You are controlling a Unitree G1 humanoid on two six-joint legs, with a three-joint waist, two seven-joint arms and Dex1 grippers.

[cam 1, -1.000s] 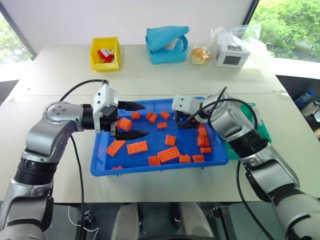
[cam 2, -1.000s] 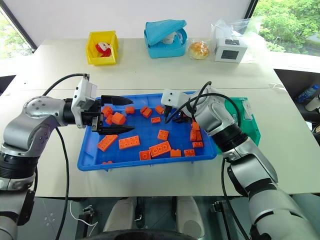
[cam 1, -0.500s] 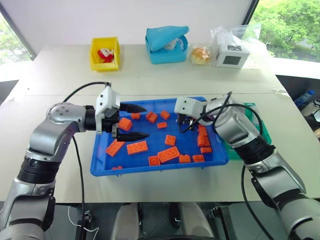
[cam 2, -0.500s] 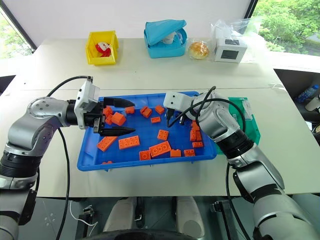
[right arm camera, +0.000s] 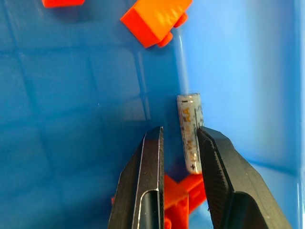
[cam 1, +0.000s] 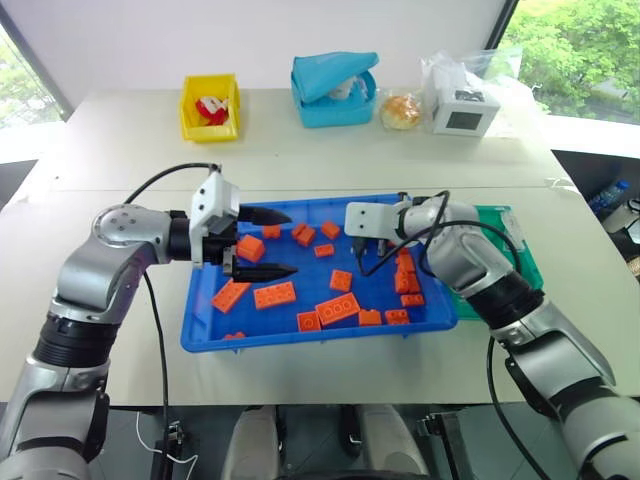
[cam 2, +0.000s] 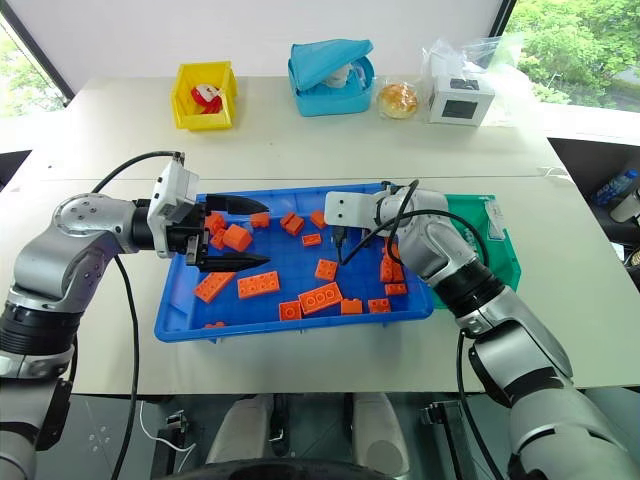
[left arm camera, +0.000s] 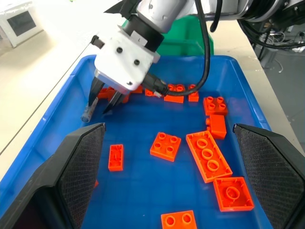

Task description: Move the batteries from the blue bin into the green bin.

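In the blue bin (left arm camera: 57,119), battery (right arm camera: 189,131) beside right end effector (right arm camera: 180,138), fingers nearly clenched, empty.

One battery (right arm camera: 190,131) shows. About seventeen orange bricks (cam 1: 337,309) lie in the one blue bin (cam 1: 205,330); one green bin (cam 1: 524,262), one yellow bin (cam 1: 209,106).

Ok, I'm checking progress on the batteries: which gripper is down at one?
The right gripper, down beside a battery by the blue bin's wall; the left gripper hovers open above orange bricks at the opposite end.
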